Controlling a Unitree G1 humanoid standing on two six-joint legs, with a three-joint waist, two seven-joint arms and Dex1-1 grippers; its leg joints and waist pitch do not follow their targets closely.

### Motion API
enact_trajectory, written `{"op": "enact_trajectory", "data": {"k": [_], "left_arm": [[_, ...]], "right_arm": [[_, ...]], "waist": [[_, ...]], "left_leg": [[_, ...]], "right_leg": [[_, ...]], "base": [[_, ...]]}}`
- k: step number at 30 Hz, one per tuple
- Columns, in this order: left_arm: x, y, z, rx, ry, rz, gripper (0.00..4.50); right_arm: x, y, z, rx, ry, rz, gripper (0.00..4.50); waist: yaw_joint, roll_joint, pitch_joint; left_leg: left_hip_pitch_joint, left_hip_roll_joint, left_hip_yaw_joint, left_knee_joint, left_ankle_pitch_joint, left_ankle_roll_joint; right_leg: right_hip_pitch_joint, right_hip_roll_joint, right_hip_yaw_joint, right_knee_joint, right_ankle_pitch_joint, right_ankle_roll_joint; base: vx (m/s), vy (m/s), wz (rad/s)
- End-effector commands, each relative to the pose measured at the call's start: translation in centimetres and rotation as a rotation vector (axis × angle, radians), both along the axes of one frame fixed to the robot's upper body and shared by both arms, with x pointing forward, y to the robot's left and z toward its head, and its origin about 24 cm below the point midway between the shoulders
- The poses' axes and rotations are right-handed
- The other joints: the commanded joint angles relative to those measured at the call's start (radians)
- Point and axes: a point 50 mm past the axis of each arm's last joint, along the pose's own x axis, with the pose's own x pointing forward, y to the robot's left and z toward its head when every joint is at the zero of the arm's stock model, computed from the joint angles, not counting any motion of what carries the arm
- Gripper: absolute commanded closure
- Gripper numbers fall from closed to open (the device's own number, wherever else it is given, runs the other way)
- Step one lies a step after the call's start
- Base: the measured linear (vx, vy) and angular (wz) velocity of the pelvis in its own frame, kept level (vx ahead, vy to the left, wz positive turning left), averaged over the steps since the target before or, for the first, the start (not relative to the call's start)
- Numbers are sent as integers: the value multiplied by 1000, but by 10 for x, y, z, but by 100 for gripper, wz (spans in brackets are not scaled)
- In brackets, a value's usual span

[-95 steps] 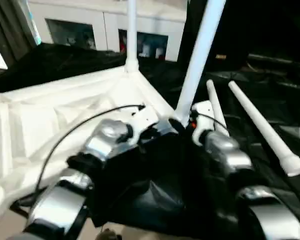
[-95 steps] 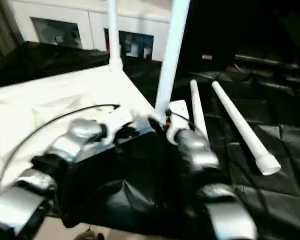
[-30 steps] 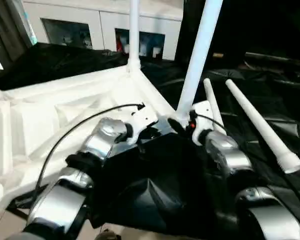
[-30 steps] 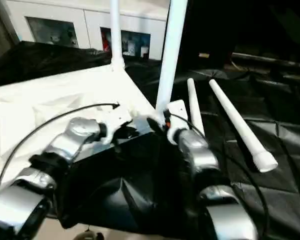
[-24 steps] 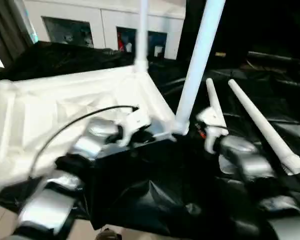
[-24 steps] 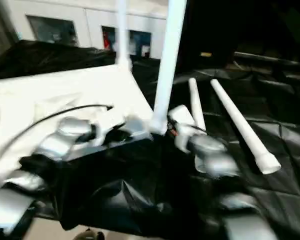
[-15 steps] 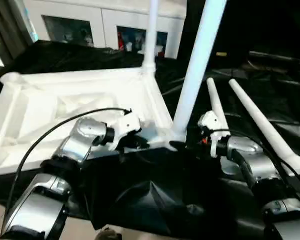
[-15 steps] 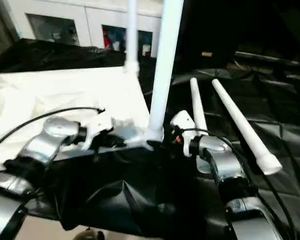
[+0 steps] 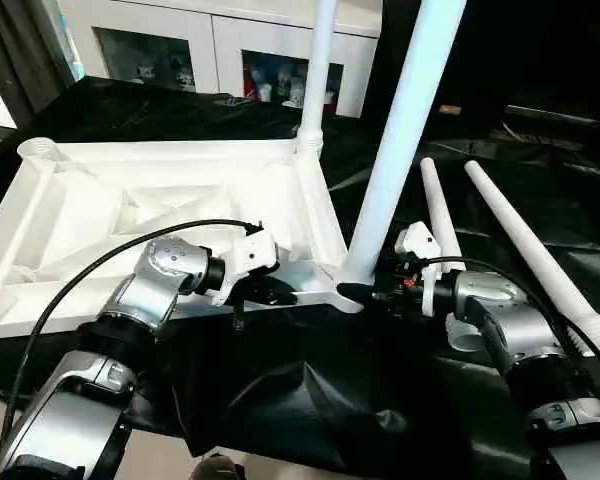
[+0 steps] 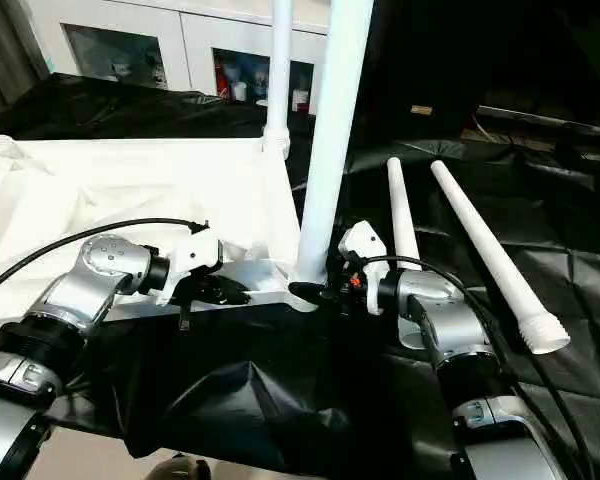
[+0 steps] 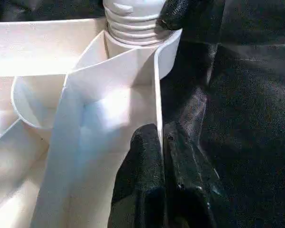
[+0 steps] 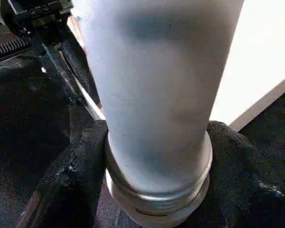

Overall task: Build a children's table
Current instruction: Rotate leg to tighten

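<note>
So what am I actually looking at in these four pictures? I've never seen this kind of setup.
A two-armed robot is assembling a white children's table. Two pictures come from cameras on its head, two from its wrists. The table top lies upside down on black sheeting, two legs already standing in its corner sockets. The left pincer is shut on the top's thin edge wall. The right pincer wraps the base of the near leg at its socket. Two spare legs lie on the sheeting; a white cabinet stands behind.
</note>
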Motion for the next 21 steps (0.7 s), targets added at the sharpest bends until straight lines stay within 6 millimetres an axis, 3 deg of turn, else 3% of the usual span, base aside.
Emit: {"op": "enact_trajectory", "data": {"k": [1,4,6,8,9,11,13,14,15,18,19,21], "left_arm": [[2,-5,-3,-32,-18,44,450],[9,-10,-7,-7,-53,136,450],[11,-11,-7,-4,-61,163,450],[18,-26,-9,-15,-87,254,450],[20,-31,-9,-17,-94,278,450],[25,-48,-11,-16,-101,358,450],[26,-56,-11,-16,-101,381,450],[27,-67,-11,-25,-112,392,450],[26,-69,-10,-29,-113,392,450],[23,-85,-9,-62,-111,360,450],[22,-85,-9,-64,-112,352,450],[22,-84,-9,-67,-115,341,450]], "right_arm": [[-5,9,-8,22,33,-4,173],[-2,13,-23,-18,52,-142,175],[-1,14,-26,-27,61,-192,176],[8,21,-39,-24,115,-435,176],[10,23,-42,-22,130,-505,176],[15,32,-47,-22,161,-684,176],[17,37,-48,-22,175,-746,176],[19,46,-47,7,201,-787,176],[20,48,-47,8,201,-790,176],[23,63,-39,-20,110,-736,176],[23,64,-37,-7,93,-725,121],[25,64,-33,13,66,-710,107]], "waist": [[3,-7,-61],[0,-6,-58],[-4,-3,-53],[-14,-2,-50],[-15,4,-50],[-22,-1,-51],[-23,0,-51],[-22,9,-51],[-24,5,-52],[-22,5,-54],[-21,4,-56],[-21,5,-56]], "left_leg": [[19,49,-17,-53,-152,62],[21,48,-20,-57,-179,46],[26,48,-22,-62,-232,19],[33,48,-28,-71,-305,-27],[34,48,-31,-73,-314,-39],[29,48,-34,-75,-321,-47],[40,45,-32,-71,-357,-46],[37,45,-35,-72,-353,-45],[36,46,-33,-74,-349,-43],[31,44,-33,-74,-336,-34],[31,44,-31,-72,-323,-25],[27,43,-30,-72,-312,-15]], "right_leg": [[35,-75,39,-59,-54,-245],[33,-77,39,-66,-104,-235],[27,-80,42,-77,-193,-221],[19,-83,43,-88,-325,-193],[19,-85,44,-89,-348,-185],[24,-84,42,-93,-360,-169],[12,-87,45,-103,-408,-160],[15,-88,45,-103,-403,-158],[13,-83,45,-103,-377,-155],[18,-80,44,-99,-321,-154],[18,-80,45,-96,-290,-158],[21,-79,45,-94,-270,-165]], "base": [[0,0,0],[0,0,0],[0,0,0],[0,0,0],[0,0,0],[0,0,0],[0,0,0],[0,0,0],[0,0,0],[0,0,0],[0,0,0],[0,0,0]]}}
